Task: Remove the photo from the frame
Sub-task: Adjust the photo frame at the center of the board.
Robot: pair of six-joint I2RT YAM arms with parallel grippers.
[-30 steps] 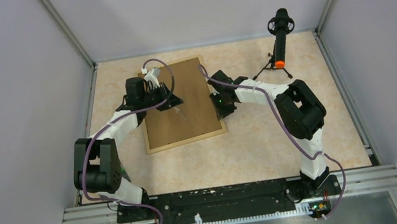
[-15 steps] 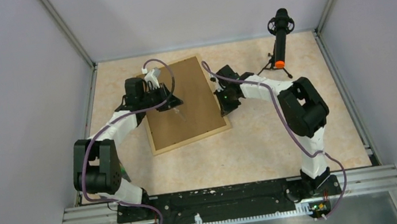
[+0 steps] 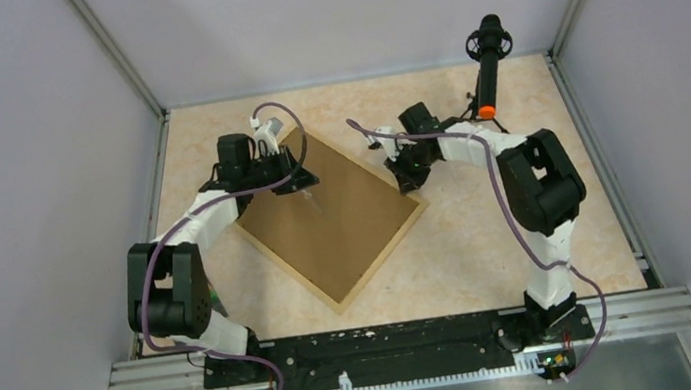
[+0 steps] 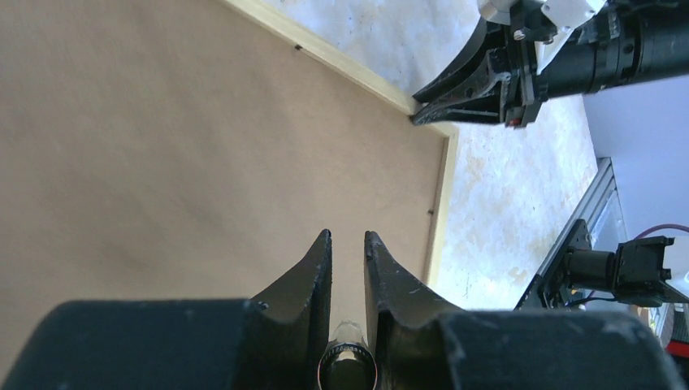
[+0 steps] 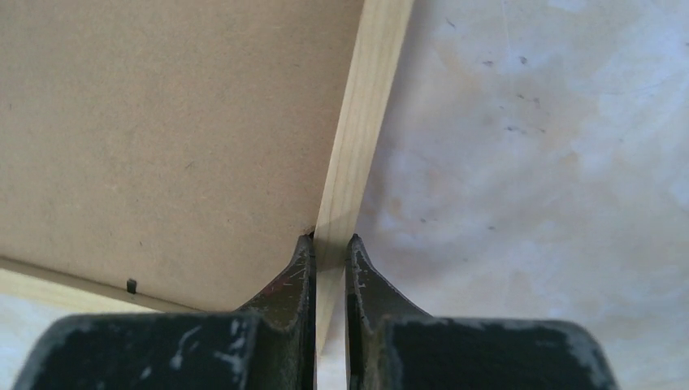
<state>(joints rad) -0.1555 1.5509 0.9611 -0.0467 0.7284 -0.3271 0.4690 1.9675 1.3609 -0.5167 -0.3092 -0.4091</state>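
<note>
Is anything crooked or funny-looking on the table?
Yes. The frame lies with its brown back up, turned cornerwise like a diamond instead of square with the edges of the table. The right gripper pinches its light-wood rim near one corner. Nothing looks spilled or broken.

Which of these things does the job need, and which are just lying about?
Part of the job: the frame, lying back side up; the right end effector, shut on its wooden edge; the left end effector, above the brown back. The photo is hidden.
Just lying about: the black stick with an orange band on a tripod, far right.
</note>
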